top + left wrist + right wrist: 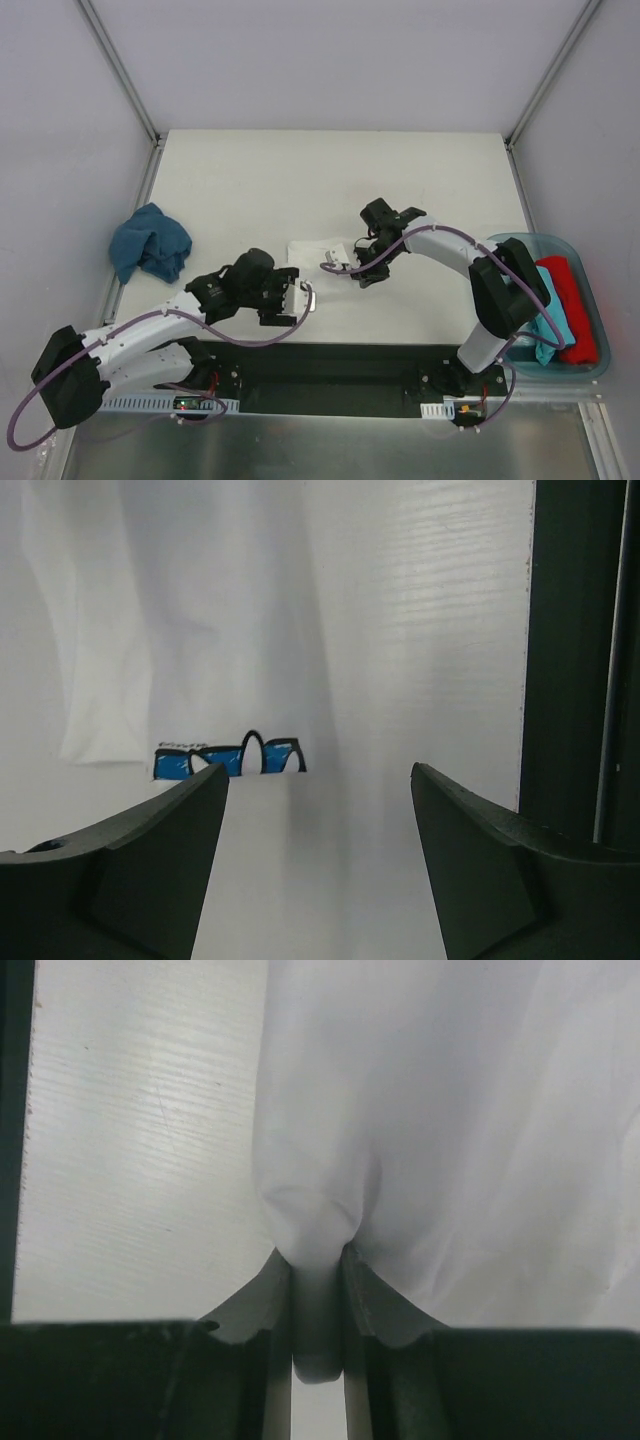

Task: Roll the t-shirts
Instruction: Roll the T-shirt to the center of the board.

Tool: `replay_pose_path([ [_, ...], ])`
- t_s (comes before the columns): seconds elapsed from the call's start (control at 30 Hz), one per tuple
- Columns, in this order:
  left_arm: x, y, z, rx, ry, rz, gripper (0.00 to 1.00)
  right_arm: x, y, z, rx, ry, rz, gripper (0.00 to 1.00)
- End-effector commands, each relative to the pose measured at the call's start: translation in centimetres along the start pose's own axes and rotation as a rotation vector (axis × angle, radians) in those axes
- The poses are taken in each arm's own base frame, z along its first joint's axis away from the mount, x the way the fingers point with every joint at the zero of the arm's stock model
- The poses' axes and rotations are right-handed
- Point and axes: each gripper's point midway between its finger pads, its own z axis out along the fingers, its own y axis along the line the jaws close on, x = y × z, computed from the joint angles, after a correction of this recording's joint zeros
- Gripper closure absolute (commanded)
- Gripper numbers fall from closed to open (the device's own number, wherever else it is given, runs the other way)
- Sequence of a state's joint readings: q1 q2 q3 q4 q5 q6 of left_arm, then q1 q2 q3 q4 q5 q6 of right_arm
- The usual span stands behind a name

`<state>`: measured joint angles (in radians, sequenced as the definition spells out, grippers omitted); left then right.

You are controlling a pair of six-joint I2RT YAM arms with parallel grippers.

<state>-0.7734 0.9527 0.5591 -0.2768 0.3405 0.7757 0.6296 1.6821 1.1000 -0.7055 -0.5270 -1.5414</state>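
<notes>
The white t-shirt (322, 251) lies folded small near the table's middle front. In the left wrist view its cloth (180, 630) fills the upper left, with a blue printed logo (228, 758) at its lower edge. My left gripper (303, 298) sits just in front of the shirt, open (318, 775), with only bare table between its dark fingers (160, 860). My right gripper (352, 268) is at the shirt's right edge. In its own view it (318, 1260) is shut on a pinched fold of the white t-shirt (450, 1110).
A crumpled blue-teal t-shirt (150, 243) lies at the table's left edge. At the right stands a clear blue bin (601, 340) holding a red t-shirt (575, 300) and a teal one (553, 325). The table's dark front edge (565, 660) runs beside my left gripper.
</notes>
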Motion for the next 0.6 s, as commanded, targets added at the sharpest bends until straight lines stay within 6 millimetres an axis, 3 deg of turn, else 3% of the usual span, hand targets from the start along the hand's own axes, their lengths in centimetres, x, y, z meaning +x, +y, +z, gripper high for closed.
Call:
replay_pose_path([
  [0.0,-1.6,2.1,1.8,-0.119,-0.034,0.148,0.26,2.1,5.6,0.6,-0.185,0.087,0.357,0.91],
  [0.23,-1.3,1.9,5.2,-0.106,-0.026,0.233,0.25,2.5,6.0,1.1,-0.184,0.092,0.396,0.91],
  [0.5,-0.2,3.1,6.8,-0.128,0.03,0.327,0.27,2.7,6.0,1.3,-0.184,0.097,0.379,0.91],
  [0.57,-0.8,3.9,7.0,-0.157,0.021,0.333,0.27,2.7,5.9,1.3,-0.183,0.1,0.38,0.92],
])
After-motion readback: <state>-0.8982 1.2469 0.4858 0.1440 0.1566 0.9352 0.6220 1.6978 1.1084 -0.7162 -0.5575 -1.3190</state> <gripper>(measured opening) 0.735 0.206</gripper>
